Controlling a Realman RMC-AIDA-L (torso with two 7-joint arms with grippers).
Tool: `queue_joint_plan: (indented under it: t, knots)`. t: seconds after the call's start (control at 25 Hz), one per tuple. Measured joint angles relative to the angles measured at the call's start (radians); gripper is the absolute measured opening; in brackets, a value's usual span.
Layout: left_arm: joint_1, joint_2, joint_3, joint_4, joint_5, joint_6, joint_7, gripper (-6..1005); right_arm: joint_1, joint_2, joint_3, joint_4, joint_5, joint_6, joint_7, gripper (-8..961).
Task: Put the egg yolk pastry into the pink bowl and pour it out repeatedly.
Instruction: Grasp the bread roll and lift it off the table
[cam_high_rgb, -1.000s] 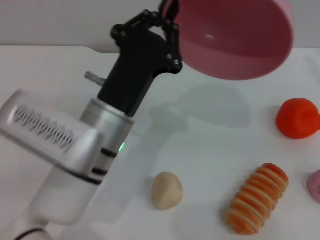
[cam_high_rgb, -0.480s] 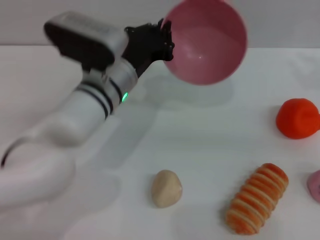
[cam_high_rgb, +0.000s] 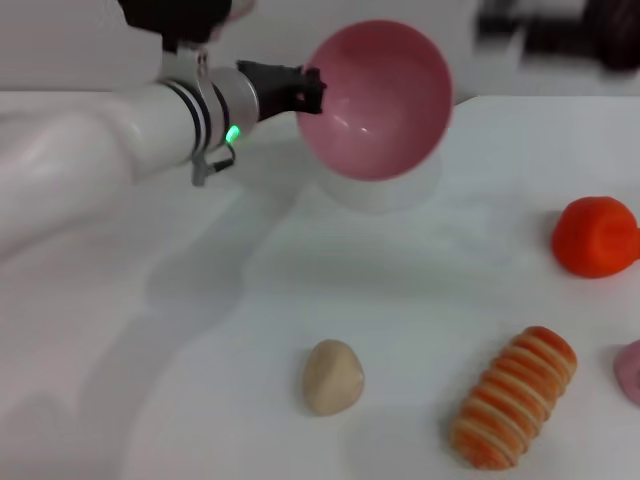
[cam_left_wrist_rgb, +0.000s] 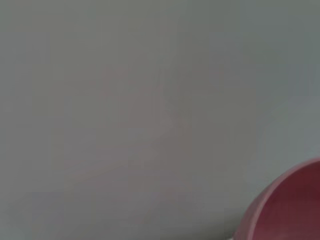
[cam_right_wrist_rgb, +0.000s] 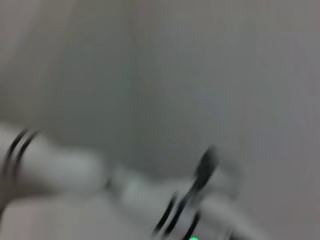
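The left gripper (cam_high_rgb: 305, 90) is clamped on the rim of the round, smooth dusty-pink plastic bowl (cam_high_rgb: 378, 98), held tipped on its side above the white table (cam_high_rgb: 200, 330). The small pale beige pastry lump (cam_high_rgb: 333, 377) is seen lying on the table, nearer, well apart from the bowl. Right gripper: state cannot be told.

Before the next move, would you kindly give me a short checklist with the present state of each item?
1. Left gripper holds the pink bowl by its rim: ok.
2. Bowl tipped on its side, opening towards the camera: ok.
3. Bowl empty: ok.
4. Pastry lying free on the table, apart from the striped roll: ok.
5. Right gripper's position and state: high above the table, showing as a dark blur at top right in the head view; whether it is open or closed, cannot tell.
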Motion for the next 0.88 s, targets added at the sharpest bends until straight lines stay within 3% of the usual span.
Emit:
queue_joint_plan:
  t: [0.12, 0.32, 0.48, 0.68, 0.88]
  knots:
    - [-0.01, 0.001, -0.073, 0.001, 0.0, 0.077, 0.03, 41, 0.089, -0.001, -0.046, 0.034, -0.121, -0.124, 0.059, 410]
    - [-0.021, 0.003, -0.157, 0.006, -0.001, 0.16, 0.071, 41, 0.185, 0.025, -0.205, 0.216, -0.253, -0.17, 0.046, 459]
    - [-0.024, 0.001, -0.16, 0.006, -0.001, 0.169, 0.073, 41, 0.218, 0.052, -0.321, 0.394, -0.353, -0.051, -0.01, 498]
    - [-0.028, 0.0, -0.153, 0.006, -0.02, 0.172, 0.073, 41, 0.242, 0.059, -0.502, 0.607, -0.369, 0.206, -0.034, 547]
    - [-0.027, -0.002, -0.151, 0.007, -0.03, 0.174, 0.073, 41, 0.253, 0.061, -0.624, 0.653, -0.365, 0.309, -0.028, 589]
